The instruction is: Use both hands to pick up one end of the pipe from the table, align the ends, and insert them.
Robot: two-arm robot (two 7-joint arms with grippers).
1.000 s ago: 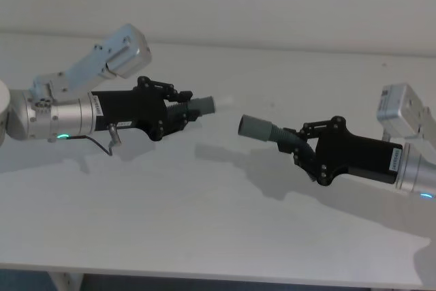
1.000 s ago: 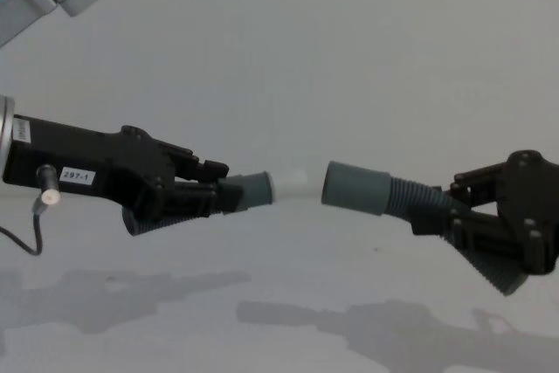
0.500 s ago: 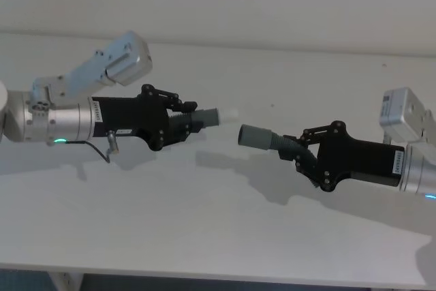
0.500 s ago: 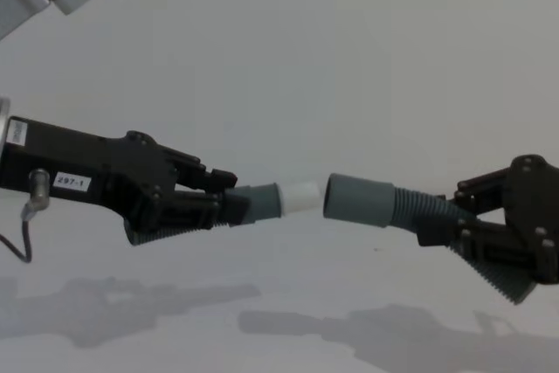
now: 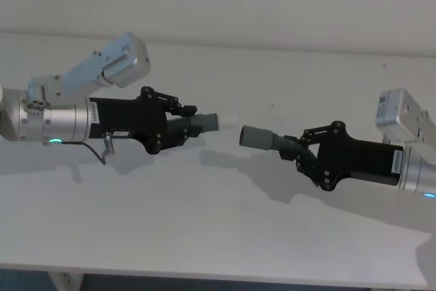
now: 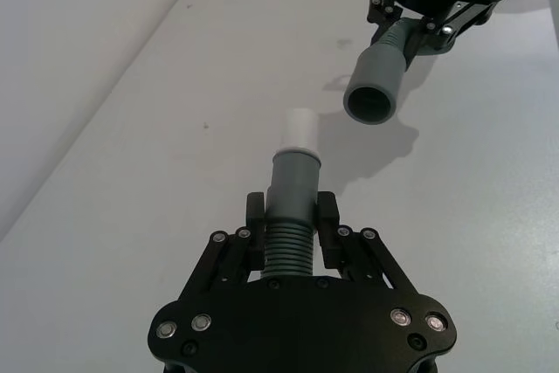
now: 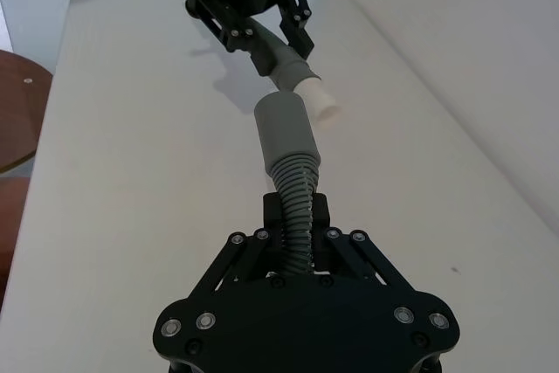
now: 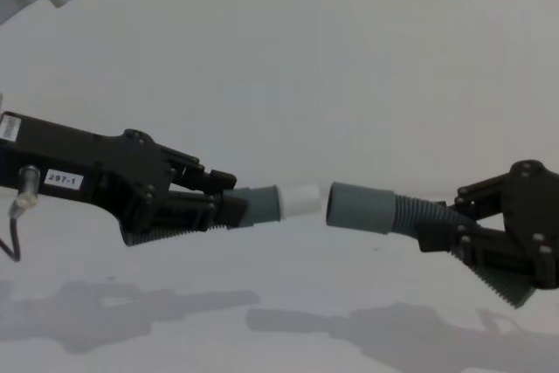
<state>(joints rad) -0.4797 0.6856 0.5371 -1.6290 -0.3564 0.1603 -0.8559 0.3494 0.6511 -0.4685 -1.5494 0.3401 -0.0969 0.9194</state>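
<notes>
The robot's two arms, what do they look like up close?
Both arms are silver-grey metal ending in black plastic grippers with ridged fingers. The left gripper carries a small white label reading 297-1 and a thin dark cable. The right gripper looks alike, with a white label on its body.

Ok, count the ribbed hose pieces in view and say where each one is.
2. The white-tipped piece is held above the table by the left gripper; the socket piece by the right gripper, ends nearly meeting.
</notes>
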